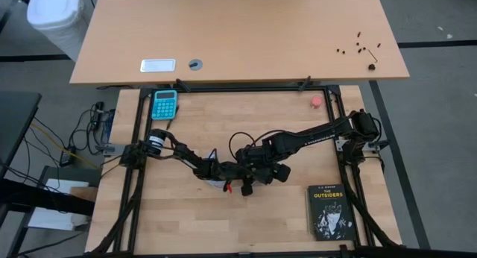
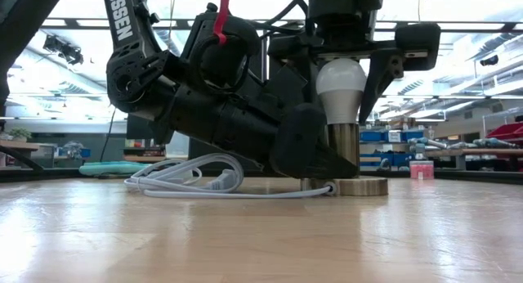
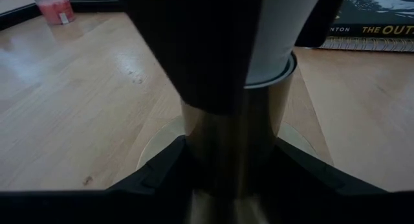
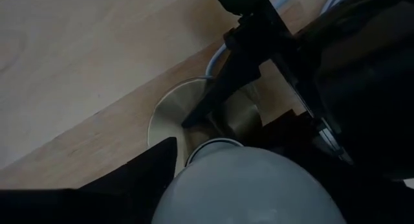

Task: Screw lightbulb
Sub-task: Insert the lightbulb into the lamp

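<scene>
Light wooden table top inside a black frame, planks running across. Resting on it: a round brass-coloured socket base near the middle, with a white coiled cord lying flat beside it; a teal calculator at the far left corner; a small pink-red round object at the far right; a black book near the front right corner, well apart from the socket base.

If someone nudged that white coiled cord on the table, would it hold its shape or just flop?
The white cord would probably flop: it lies in loose loops flat on the table. It looks thin and light, so likely slides easily, though its end by the socket base may tug back.
</scene>
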`<state>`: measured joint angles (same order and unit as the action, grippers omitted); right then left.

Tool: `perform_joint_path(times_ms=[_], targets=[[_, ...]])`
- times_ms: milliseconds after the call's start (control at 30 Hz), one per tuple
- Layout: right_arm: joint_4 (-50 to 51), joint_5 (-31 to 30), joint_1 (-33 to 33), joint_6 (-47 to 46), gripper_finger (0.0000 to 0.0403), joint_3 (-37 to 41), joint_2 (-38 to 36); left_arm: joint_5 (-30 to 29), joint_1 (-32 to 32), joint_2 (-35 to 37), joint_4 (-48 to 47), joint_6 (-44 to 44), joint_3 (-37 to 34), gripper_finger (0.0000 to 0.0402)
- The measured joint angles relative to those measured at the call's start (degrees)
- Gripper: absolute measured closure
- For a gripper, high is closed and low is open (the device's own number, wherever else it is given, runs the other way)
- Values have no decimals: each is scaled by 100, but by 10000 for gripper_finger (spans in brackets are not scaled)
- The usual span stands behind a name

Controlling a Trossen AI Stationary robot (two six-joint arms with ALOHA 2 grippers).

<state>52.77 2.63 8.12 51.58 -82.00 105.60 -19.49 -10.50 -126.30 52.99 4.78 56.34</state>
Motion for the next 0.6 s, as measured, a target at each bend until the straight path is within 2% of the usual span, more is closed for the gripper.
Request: perform_joint_path(times_ms=[167, 600], targets=[[2, -4, -2, -20, 158, 2, 0, -4, 0, 0, 0, 0, 0, 202], [2, -48, 0, -166, 151, 2, 0, -7, 0, 0, 4, 0, 0, 202]])
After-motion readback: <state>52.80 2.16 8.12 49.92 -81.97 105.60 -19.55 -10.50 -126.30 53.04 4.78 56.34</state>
